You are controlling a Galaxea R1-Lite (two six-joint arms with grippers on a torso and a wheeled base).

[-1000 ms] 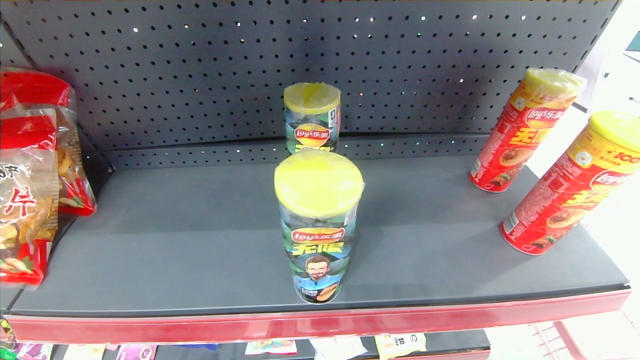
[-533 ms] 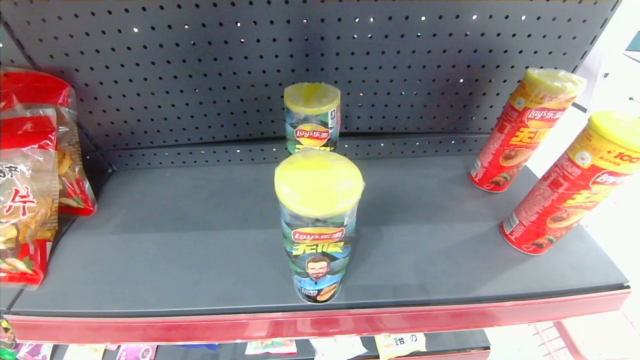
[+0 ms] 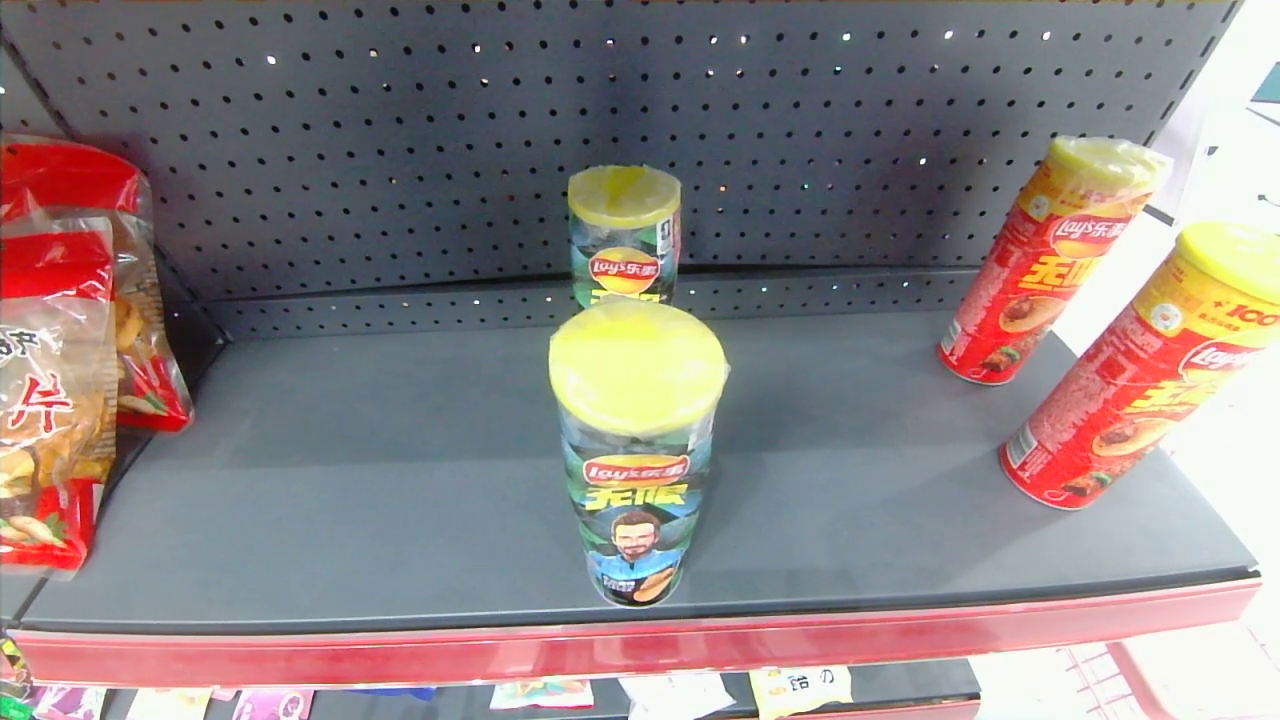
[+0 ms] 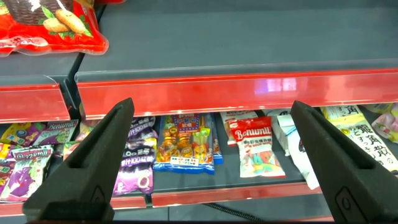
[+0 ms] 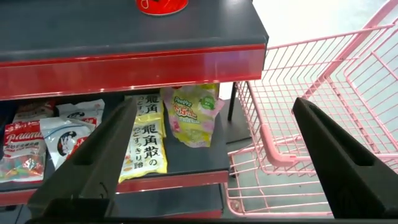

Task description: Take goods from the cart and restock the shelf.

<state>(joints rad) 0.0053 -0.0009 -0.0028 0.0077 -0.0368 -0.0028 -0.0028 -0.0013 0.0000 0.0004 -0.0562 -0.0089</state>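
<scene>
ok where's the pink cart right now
The pink cart sits low on the robot's right, just past the right end of the red-edged shelf. In the right wrist view it is beside the snack packets on the lower level.

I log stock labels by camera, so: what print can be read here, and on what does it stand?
"100": near red can, just below its lid.
"片": red snack bag at the left of the shelf.
"の": yellow packet on the lower shelf.
Logo ovals on near green can, far green can and far red can: brand marks, left unread.
Other packets below: fine print too small to read.
</scene>
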